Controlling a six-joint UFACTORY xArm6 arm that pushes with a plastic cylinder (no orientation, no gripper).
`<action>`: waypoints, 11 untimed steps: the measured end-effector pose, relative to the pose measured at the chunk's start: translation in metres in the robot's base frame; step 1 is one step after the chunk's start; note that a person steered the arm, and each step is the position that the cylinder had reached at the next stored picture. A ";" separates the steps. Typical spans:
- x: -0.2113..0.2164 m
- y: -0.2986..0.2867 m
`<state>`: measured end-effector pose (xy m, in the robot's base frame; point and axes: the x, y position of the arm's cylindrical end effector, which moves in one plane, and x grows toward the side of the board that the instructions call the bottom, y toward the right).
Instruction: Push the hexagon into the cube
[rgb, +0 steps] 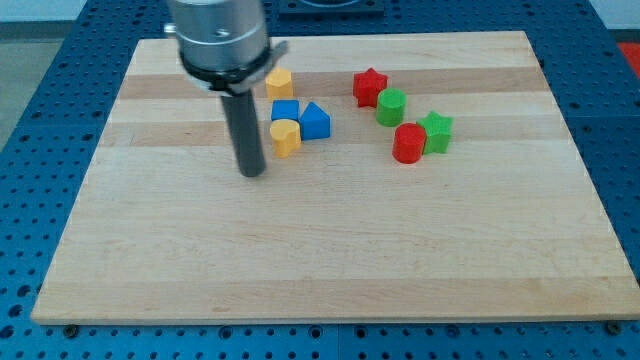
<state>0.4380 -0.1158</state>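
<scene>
A yellow hexagon block (279, 83) sits near the view's top centre of the wooden board (330, 250). Just below it is a blue cube (285, 110), touching or nearly touching it. A second yellow block (286, 137), rounded, sits below the cube, and a blue block (316, 121) with a peaked top sits to the cube's right. My tip (252, 172) rests on the board to the lower left of this cluster, a short gap left of the rounded yellow block. The rod rises to the arm's metal head (220, 40).
On the view's right stand a red star (370, 86), a green cylinder (391, 106), a red cylinder (408, 143) and a green star (436, 131). The board lies on a blue perforated table (40, 120).
</scene>
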 end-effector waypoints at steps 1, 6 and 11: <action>-0.039 -0.032; -0.168 0.033; -0.125 0.066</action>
